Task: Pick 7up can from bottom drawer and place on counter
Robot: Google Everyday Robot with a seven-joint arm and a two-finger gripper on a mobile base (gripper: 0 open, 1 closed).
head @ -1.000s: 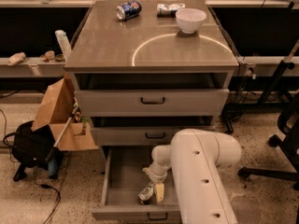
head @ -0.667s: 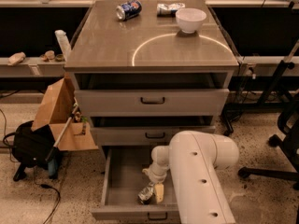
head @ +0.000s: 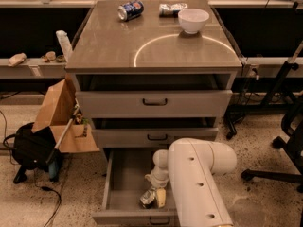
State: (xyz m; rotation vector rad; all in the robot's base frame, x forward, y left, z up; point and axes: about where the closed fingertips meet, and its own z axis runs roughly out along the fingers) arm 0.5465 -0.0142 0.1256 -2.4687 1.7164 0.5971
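Observation:
The bottom drawer (head: 124, 174) is pulled open, and its grey floor shows. The 7up can (head: 147, 199), small and silvery-green, lies tilted near the drawer's front middle. My white arm reaches down from the lower right into the drawer. My gripper (head: 154, 196) is right at the can, touching or almost touching it, with one pale part on the can's right side. The counter (head: 109, 46) is the glossy grey-brown top with a pale arc mark above the three drawers.
On the counter, a blue can (head: 130, 10) lies on its side, with a foil packet (head: 170, 8) and a white bowl (head: 193, 20) at the back. An open cardboard box (head: 59, 112) and black bag (head: 31, 145) stand left of the cabinet. Chair legs (head: 279, 171) are on the right.

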